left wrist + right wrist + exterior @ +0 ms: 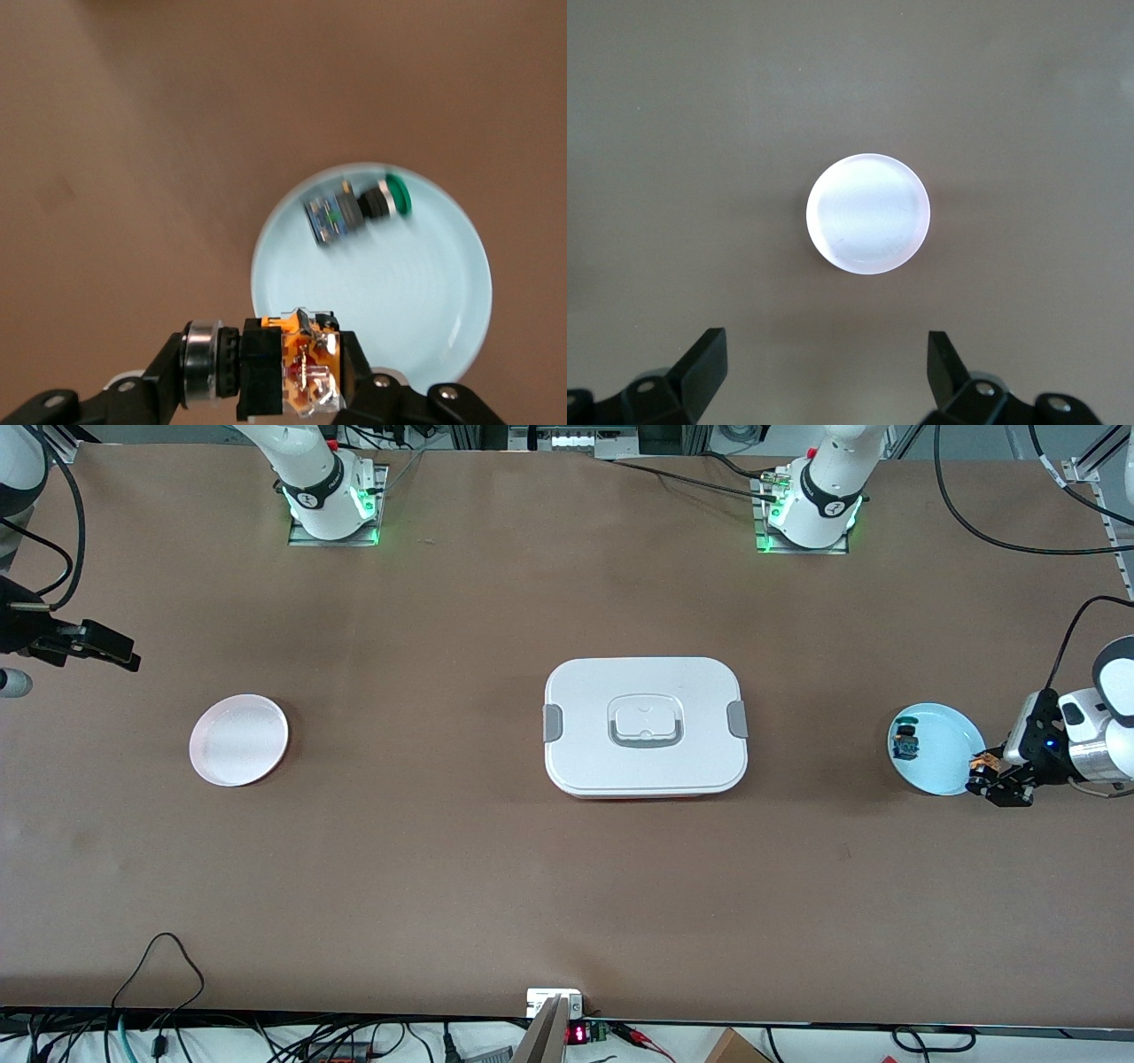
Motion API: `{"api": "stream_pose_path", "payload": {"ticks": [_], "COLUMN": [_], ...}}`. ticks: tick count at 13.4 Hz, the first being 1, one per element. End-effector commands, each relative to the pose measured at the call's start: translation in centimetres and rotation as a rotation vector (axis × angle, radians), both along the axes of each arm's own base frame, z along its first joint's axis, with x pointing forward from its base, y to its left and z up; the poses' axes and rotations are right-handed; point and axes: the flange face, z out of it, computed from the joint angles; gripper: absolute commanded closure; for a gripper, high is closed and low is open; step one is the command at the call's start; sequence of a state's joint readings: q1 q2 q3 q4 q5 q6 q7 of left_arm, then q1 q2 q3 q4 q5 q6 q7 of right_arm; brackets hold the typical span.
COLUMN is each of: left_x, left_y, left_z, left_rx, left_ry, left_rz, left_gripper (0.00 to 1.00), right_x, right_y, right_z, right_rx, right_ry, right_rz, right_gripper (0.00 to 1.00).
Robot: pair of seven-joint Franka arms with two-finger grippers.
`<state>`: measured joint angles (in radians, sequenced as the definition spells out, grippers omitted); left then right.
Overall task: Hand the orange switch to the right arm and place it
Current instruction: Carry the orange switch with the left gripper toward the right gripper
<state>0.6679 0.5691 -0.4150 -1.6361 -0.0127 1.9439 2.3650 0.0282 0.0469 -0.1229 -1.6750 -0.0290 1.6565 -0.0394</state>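
The left tool (999, 779) is closed on the orange switch (303, 370), holding it up in the air over the rim of the blue plate (952, 766) at the left arm's end of the bench (496, 850). A green switch (359, 208) lies in that plate. The right tool (824, 367) waits spread wide and empty above the pink plate (239, 740). A white lidded box (645, 726) sits mid-bench.
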Motion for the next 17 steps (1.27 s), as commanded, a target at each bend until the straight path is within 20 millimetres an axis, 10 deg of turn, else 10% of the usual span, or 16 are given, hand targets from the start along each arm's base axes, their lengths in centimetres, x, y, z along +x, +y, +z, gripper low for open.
{"api": "stream_pose_path", "payload": {"ticks": [1, 3, 6, 11, 17], "left_x": [1.0, 1.1, 1.8, 2.4, 2.5], "left_y": [-3.3, -6.9, -14.3, -30.6, -50.1], "left_z": [-1.1, -3.6, -2.1, 2.7, 9.7], "left_rx": [-0.238, -0.487, -0.739, -1.012, -1.237], "left_ry": [0.102, 0.189, 0.307, 0.618, 0.592], "left_rz": [0.037, 0.088, 0.148, 0.226, 0.305], "left_gripper": [0.99, 1.0, 1.0, 0.99, 1.0], "right_x": [0.3, 0.7, 0.7, 0.6, -0.6], "right_y": [-0.2, -0.1, -0.2, -0.1, 4.1], "right_z": [0.2, -0.8, -0.3, 0.4, 0.2], "right_rx": [-0.004, -0.004, 0.004, 0.017, 0.399], "right_ry": [-0.005, 0.015, 0.002, -0.011, 0.085], "right_rz": [-0.002, 0.001, -0.002, -0.02, -0.036], "right_gripper": [0.0, 0.0, 0.0, 0.0, 0.0]}}
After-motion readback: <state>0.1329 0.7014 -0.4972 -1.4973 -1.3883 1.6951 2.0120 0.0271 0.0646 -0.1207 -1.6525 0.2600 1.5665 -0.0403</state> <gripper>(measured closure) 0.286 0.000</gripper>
